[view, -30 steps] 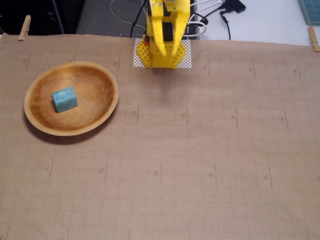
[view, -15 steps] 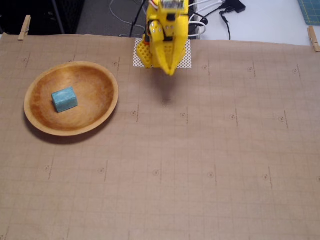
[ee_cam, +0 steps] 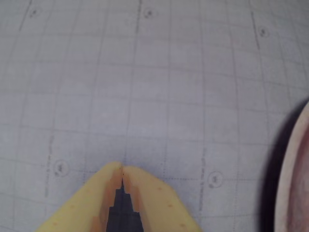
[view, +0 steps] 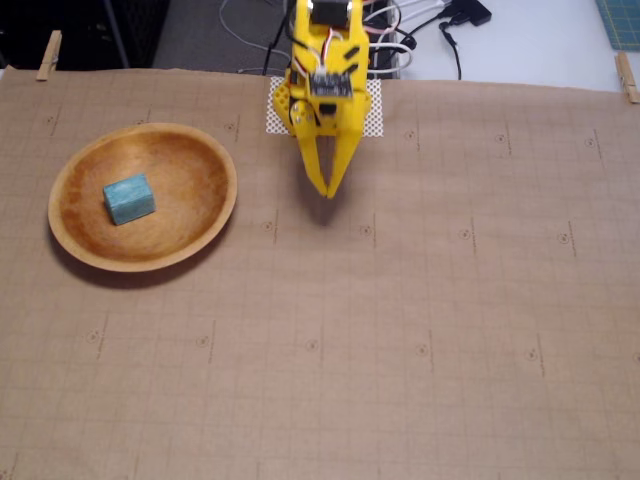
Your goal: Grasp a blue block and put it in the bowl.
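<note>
My gripper (view: 328, 190) is hanging over bare gridded paper (view: 420, 330), its 2 yellow fingers pressed together at the tips and holding nothing. In the wrist view, the gripper (ee_cam: 121, 170) is showing the 2 tips meeting in a point, with a narrow dark slot opening behind them toward the lower edge. In the fixed view, my arm (view: 325, 60) is reaching down from the top centre, above a white perforated base plate (view: 375, 115), and the fingers are pointing toward the lower part of that view.

The blue block (view: 129, 199) is lying inside the bowl (view: 215, 215), resting on the bowl floor a little left of its centre, as the fixed view shows it. The bowl is sitting on the paper to the left of my gripper, well apart from it. In the wrist view, only a curved slice of the bowl (ee_cam: 292, 183) is entering at the right edge, with a dark shadow beside it; the block is not appearing in that view.

A wooden clothespin (view: 48, 54) is clamping the paper at the upper left corner, and 1 more clothespin (view: 626, 76) is clamping it at the upper right. Cables (view: 420, 30) are trailing behind my arm.
</note>
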